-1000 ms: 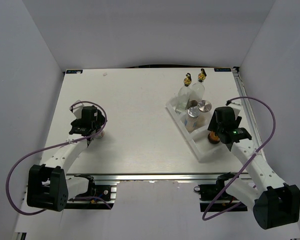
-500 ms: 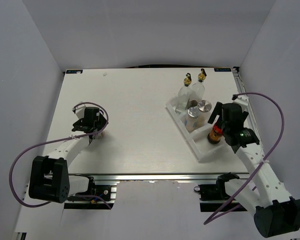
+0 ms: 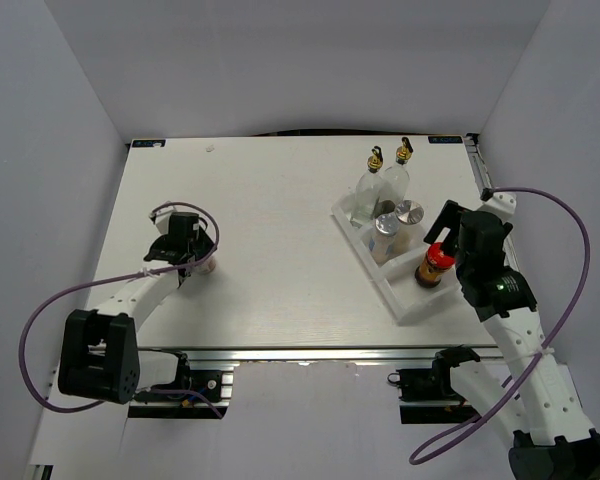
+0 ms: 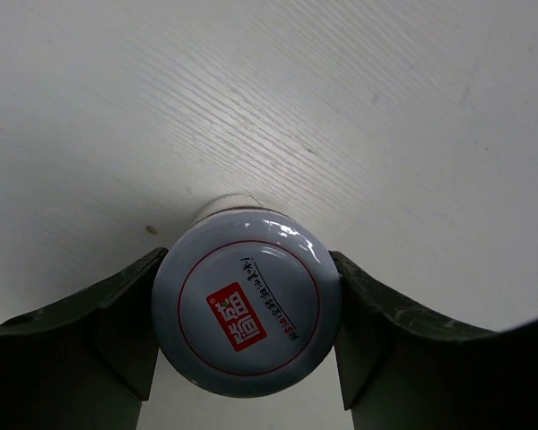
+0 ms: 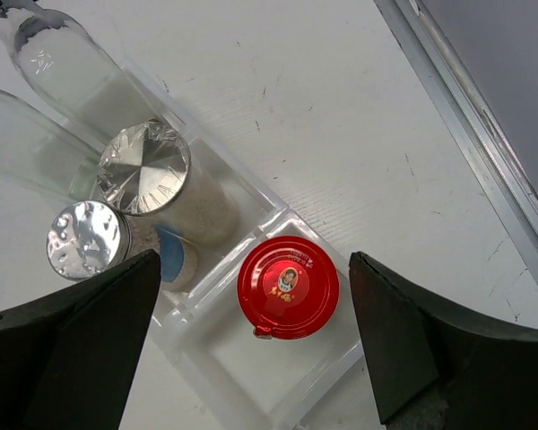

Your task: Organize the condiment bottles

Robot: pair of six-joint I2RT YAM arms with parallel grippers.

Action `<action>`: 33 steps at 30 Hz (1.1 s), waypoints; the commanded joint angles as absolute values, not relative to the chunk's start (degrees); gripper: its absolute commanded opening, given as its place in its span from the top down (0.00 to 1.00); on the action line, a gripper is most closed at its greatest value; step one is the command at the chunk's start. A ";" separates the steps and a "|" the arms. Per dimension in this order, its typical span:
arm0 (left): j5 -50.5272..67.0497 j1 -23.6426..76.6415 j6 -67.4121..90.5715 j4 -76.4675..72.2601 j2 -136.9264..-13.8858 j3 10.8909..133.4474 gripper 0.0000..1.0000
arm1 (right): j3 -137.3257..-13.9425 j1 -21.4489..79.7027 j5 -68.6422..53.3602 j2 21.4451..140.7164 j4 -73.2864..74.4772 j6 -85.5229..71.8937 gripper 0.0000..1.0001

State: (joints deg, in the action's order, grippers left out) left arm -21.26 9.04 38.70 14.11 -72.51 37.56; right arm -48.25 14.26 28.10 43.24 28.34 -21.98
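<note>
- My left end effector pinches the white-lidded jar; a dark finger presses the lid at 9 o'clock and the other presses it at 3 o'clock.
- That lid carries a red ring and a small red label with white characters.
- From above, this jar sits at the 9 o'clock side of the desk, well apart from the other bottles. I cannot tell whether its base rests on the desk.
- My right end effector is spread wide and holds nothing, its fingers apart from the red-lidded jar on either side.
- The red-lidded jar stands upright in the compartment at the 5 o'clock end of the white tray, which lies at the desk's 3 o'clock side.
- In the next compartment, at 10 o'clock from the red lid, stand a silver-lidded shaker and a second silver-lidded jar with a blue label, just beside each other.
- The two glass cruets with gold pourers stand at the tray's 11 o'clock end.
</note>
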 commanded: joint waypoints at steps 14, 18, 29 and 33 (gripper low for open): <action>-9.24 54.12 18.47 6.33 -77.13 62.11 1.00 | -52.03 11.87 31.55 44.21 18.81 -22.41 0.11; -9.32 60.80 15.83 5.45 -85.94 70.56 1.00 | -52.21 8.45 31.47 43.51 18.72 -22.59 0.11; -9.59 67.23 10.90 7.30 -106.78 93.24 1.00 | -49.31 -8.96 18.81 44.04 16.70 -22.94 0.11; -9.85 68.20 10.46 12.12 -113.72 102.55 1.00 | -48.96 -10.63 16.79 43.95 16.70 -22.50 0.11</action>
State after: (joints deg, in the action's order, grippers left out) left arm -8.75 67.59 11.86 13.47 -114.24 94.89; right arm -49.58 -9.74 20.45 44.71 19.99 -22.37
